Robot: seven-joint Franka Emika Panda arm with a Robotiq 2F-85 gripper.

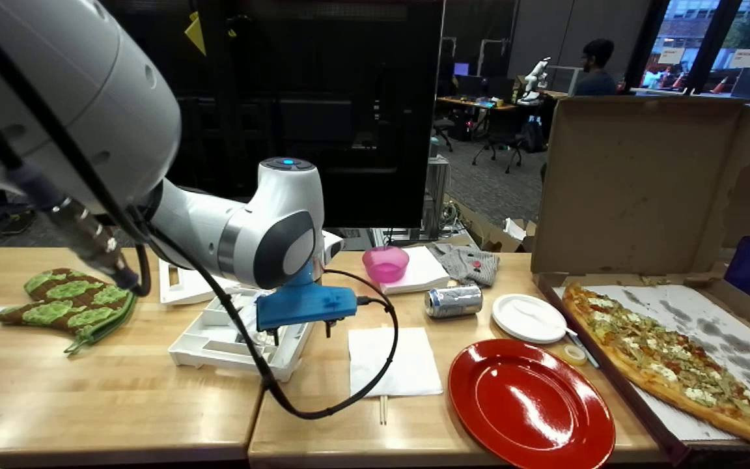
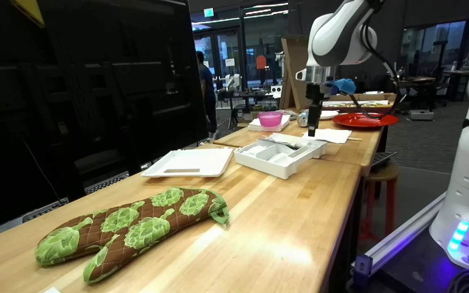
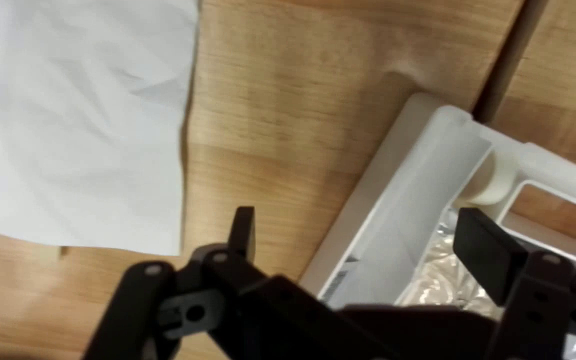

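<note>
1. White tray (image 2: pixel 261 165) bridges the bench's (image 1: pixel 108 404) seam, so both tops carry it.
2. Napkin (image 1: pixel 415 365) lies just beside, not touching.
3. Gripper (image 3: pixel 363 240) hangs over the tray's wall, jaws wide, empty; height's hard to judge.
4. Chopsticks (image 1: pixel 383 410) poke from under the napkin toward the robot-side edge.

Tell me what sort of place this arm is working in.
Most likely a robotics lab or research workspace: in an exterior view, the background shows a second white robot arm, a work desk and a wheeled office chair.
</note>
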